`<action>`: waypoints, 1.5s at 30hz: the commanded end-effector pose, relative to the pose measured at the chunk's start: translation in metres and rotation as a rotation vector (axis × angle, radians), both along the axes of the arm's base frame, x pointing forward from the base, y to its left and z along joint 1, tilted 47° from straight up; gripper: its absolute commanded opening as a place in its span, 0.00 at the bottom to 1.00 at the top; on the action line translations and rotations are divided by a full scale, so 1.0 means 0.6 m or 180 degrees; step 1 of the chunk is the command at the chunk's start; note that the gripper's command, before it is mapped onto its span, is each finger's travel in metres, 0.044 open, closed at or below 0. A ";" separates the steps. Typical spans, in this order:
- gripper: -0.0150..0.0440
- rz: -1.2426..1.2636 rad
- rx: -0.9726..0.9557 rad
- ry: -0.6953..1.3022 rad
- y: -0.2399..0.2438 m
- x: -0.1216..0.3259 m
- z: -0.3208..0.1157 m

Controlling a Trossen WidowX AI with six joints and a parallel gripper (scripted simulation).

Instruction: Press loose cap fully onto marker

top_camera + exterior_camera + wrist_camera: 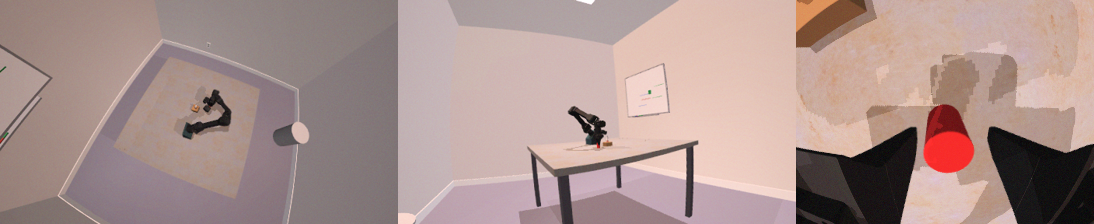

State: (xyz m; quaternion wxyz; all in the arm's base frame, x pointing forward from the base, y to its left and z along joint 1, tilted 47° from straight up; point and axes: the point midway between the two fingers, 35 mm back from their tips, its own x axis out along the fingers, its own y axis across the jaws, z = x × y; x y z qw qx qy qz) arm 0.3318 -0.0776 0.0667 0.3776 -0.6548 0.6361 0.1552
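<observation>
The red cap (598, 146) (948, 151) stands upright on the table. In the wrist view it lies between my two fingertips, with a gap on each side; in the top view the arm hides it. My gripper (207, 105) (598, 142) (953, 133) is open and low over the cap, its fingers not touching it. The orange-brown holder block (195, 109) (608, 144) (831, 22) is a short way off, at the upper left of the wrist view. The thin marker (607, 138) stands upright in it; the wrist view does not show the marker.
The table top (167, 136) (647, 149) carries the arm's dark teal base (187, 131) (590, 140). The arm bends round from the base to the cap's side of the block. A whiteboard (647, 85) hangs on the wall, away from the table.
</observation>
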 end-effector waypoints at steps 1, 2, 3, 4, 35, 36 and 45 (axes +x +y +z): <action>0.66 0.0001 -0.0011 0.0044 -0.008 -0.005 -0.010; 0.66 0.0001 -0.0012 0.0044 -0.010 -0.005 -0.012; 0.66 0.0001 -0.0013 0.0043 -0.012 -0.005 -0.013; 0.66 0.0001 -0.0014 0.0043 -0.015 -0.005 -0.015; 0.25 -0.0001 0.0005 0.0042 0.021 -0.006 0.017; 0.25 -0.0001 0.0007 0.0041 0.024 -0.007 0.020; 0.25 0.0000 -0.0001 0.0044 0.051 -0.014 0.048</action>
